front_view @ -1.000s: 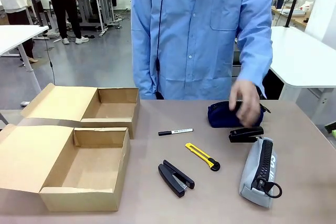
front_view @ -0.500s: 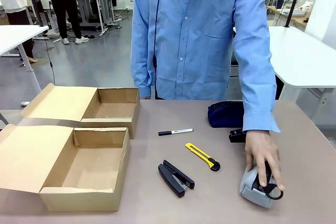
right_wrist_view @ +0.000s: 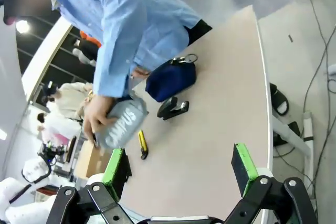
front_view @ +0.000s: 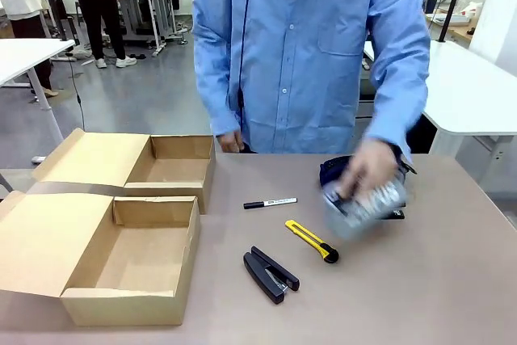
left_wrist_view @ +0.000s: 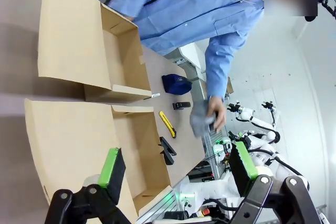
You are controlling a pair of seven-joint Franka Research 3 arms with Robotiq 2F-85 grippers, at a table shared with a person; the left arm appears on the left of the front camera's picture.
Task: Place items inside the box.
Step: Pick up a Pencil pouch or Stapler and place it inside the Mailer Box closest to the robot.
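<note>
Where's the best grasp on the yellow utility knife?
Probably the mid-body of the yellow utility knife, coming straight down from above. It lies flat and slim, running diagonally, so turn the jaws square to its long axis and pinch the narrow sides. The table is bare on both sides of it; the black stapler lies apart, nearer the robot.
</note>
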